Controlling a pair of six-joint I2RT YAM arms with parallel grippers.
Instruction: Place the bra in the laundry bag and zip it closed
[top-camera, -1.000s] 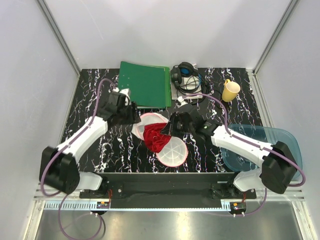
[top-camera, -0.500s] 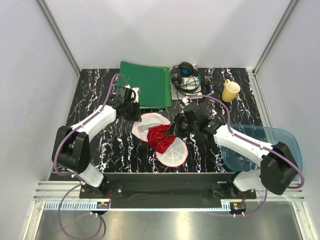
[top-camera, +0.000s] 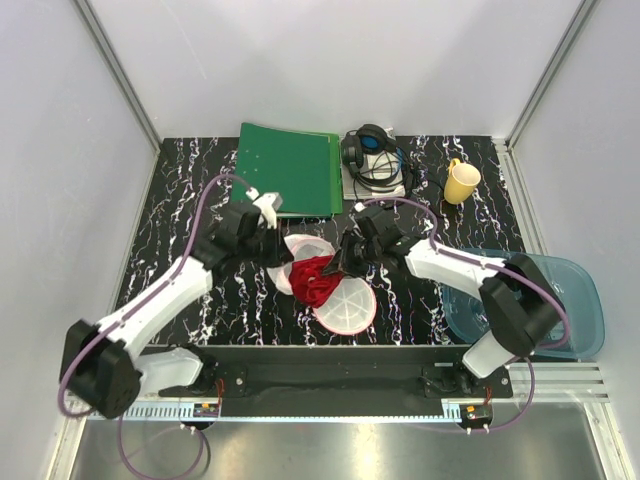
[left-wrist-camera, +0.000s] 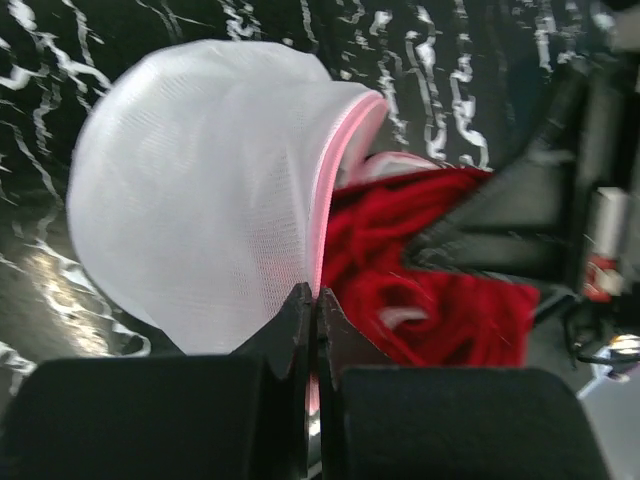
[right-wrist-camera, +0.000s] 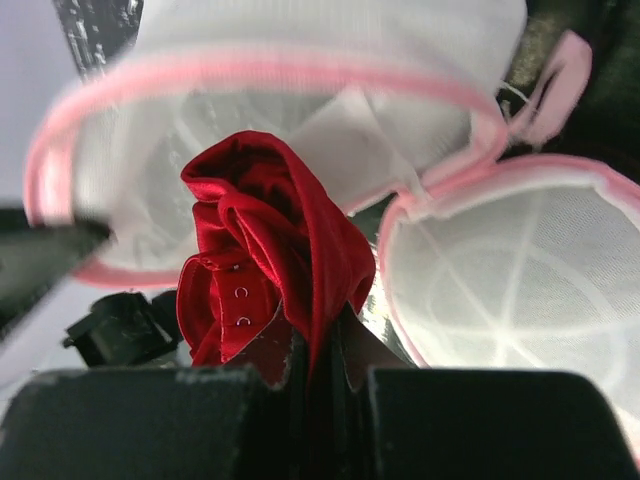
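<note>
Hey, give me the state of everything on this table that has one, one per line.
laundry bag: unzipped, halves spread open.
bra: bunched between the halves, pinched by the right gripper.
left gripper: shut on the laundry bag's pink rim.
right gripper: shut on the bra.
green folder: closed, flat.
yellow mug: upright.

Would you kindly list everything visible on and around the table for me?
bra: one, red, between the bag's open halves
laundry bag: one, white mesh with pink trim, table centre, unzipped
folder: one, green, far side
headphones: one pair, black and blue, right of folder
mug: one, yellow, far right
tray: one, translucent blue, near right
table: one, black marbled
left arm: one, white and black, jaws shut on bag's rim
right arm: one, white and black, jaws shut on bra
</note>
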